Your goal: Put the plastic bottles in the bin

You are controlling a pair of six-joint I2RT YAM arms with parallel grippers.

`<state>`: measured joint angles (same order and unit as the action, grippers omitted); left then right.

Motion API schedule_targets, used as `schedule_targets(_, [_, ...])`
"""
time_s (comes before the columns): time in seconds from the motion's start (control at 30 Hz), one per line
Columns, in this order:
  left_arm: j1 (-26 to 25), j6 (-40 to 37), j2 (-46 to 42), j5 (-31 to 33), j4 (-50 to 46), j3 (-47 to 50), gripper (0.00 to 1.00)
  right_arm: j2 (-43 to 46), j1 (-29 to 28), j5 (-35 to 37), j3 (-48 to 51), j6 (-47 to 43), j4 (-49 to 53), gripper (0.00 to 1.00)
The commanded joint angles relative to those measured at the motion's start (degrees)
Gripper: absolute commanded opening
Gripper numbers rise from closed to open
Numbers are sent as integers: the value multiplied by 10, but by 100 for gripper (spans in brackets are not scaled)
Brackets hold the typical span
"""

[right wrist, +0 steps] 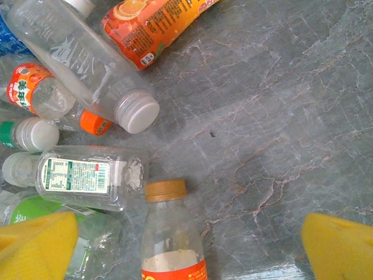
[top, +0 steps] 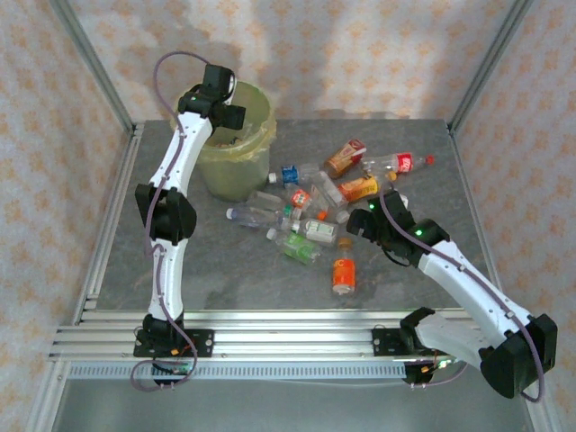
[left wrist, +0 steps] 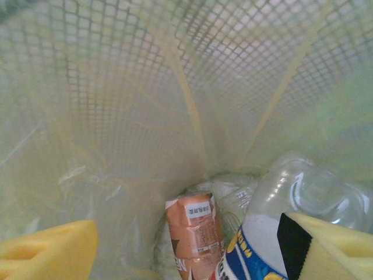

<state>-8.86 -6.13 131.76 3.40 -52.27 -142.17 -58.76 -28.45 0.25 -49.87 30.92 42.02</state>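
Note:
The bin (top: 236, 166) stands at the back left, lined with a yellow-green bag (left wrist: 145, 116). My left gripper (top: 230, 114) hangs over it, open (left wrist: 186, 251). Inside, a clear bottle with a blue label (left wrist: 274, 233) leans against the right pad (left wrist: 332, 251), and a copper-labelled bottle (left wrist: 195, 233) lies beside it. Several plastic bottles (top: 306, 211) lie heaped mid-table. My right gripper (top: 362, 221) is open (right wrist: 189, 245) over the heap's right edge. A tan-capped bottle with an orange label (right wrist: 169, 233) lies between its pads, nearer the left one.
A clear white-capped bottle (right wrist: 87, 64), an orange juice bottle (right wrist: 151, 23) and a flat white-labelled bottle (right wrist: 87, 175) lie left of the right gripper. A red-labelled bottle (top: 400, 164) lies at the back. An orange bottle (top: 344, 274) lies alone nearer the front. Metal frame posts edge the table.

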Motion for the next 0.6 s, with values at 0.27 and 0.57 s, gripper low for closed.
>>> schedule_targets(0.27, [-9, 43, -97, 11, -2, 1, 84, -26, 1, -25, 9, 5, 15, 99])
schedule_targets(0.57, [-21, 134, -237, -31, 50, 109, 100, -47, 0, -81, 53, 21, -6, 85])
